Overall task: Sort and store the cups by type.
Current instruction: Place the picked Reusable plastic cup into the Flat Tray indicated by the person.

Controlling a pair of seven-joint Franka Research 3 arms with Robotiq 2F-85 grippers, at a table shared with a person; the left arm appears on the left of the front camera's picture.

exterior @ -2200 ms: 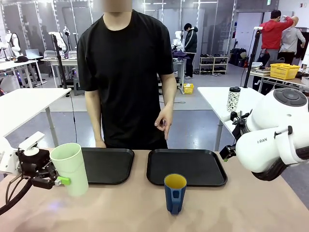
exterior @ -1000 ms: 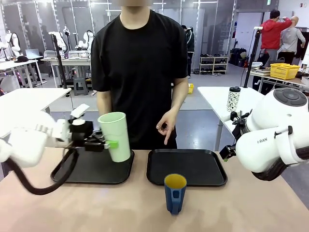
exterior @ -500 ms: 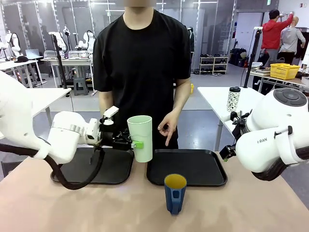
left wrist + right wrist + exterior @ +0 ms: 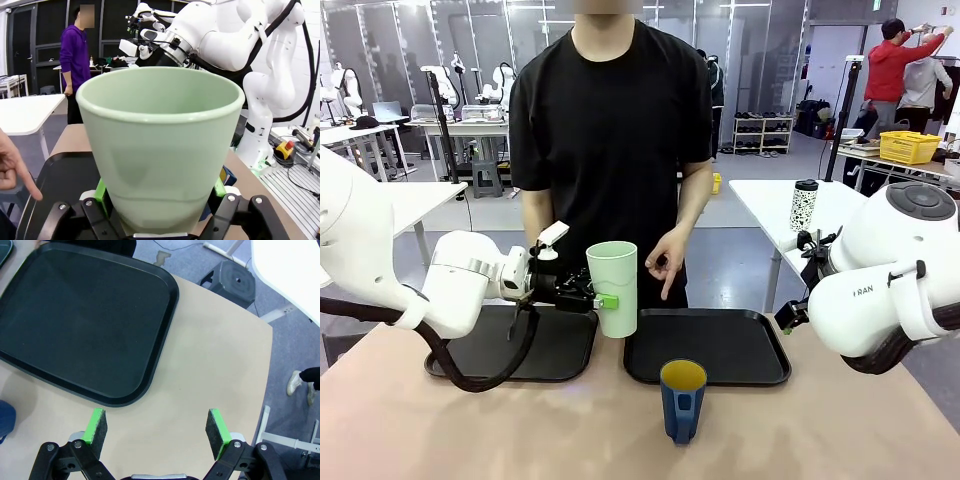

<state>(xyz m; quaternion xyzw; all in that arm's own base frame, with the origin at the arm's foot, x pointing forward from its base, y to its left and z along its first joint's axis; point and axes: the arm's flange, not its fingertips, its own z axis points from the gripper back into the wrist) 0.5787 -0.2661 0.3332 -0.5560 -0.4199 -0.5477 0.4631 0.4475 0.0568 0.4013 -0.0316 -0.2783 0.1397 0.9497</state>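
while the left gripper [image 4: 601, 300] clamps the mint-green tumbler [image 4: 612, 285] near upright in mid-air over the gap between the left black tray [image 4: 563, 348] and the right black tray [image 4: 720, 345], it looks mid-carry, next move likely a level set-down on a tray, blue mug [image 4: 682, 400] waiting on the table [image 4: 840, 430], right gripper [image 4: 157, 427] hanging wide open.

Front cam, robot's side, faces person [image 4: 610, 130] across beige table [image 4: 520, 430]. L wrist cam sits close behind pale mint-green plastic tumbler [image 4: 160, 150]; R wrist cam looks down on black rectangular tray [image 4: 85, 315]; front shares both.

Big open lab, grey floor [image 4: 740, 255], white tables [image 4: 370, 210] around – and a dark stool [image 4: 235, 282] out past the right fingers [image 4: 96, 426].
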